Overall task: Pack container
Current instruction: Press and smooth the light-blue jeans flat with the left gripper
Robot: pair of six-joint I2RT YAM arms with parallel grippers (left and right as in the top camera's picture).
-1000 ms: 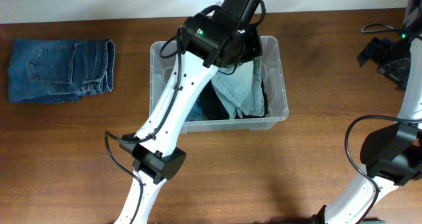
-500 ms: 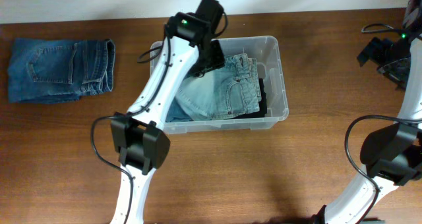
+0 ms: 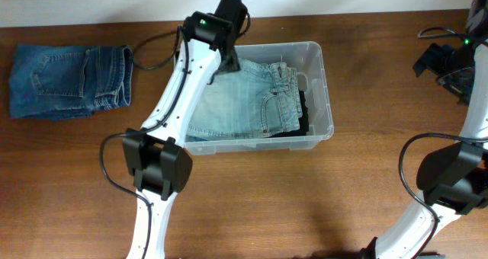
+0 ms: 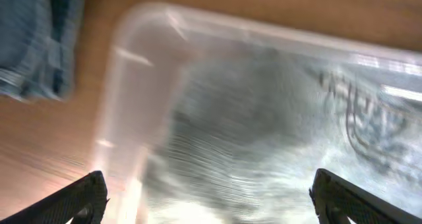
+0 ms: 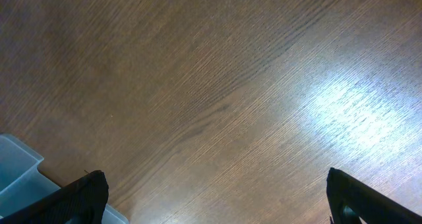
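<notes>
The clear, rectangular plastic container (image 3: 325, 84) sits upright and open-topped on the wooden table (image 3: 305, 198). Folded light-blue jeans (image 3: 244, 103) lie flat inside, over a dark garment (image 3: 305, 116) by its right wall. Folded dark-blue jeans (image 3: 69, 80) lie well apart, leftward.

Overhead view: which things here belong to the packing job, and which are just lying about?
Part of the job:
- the container
- light jeans lying inside it
- dark garment beneath them
- folded dark jeans on the table, probably next to go in
- left pincer, open over the container

Just about:
- right pincer, open over bare table
</notes>
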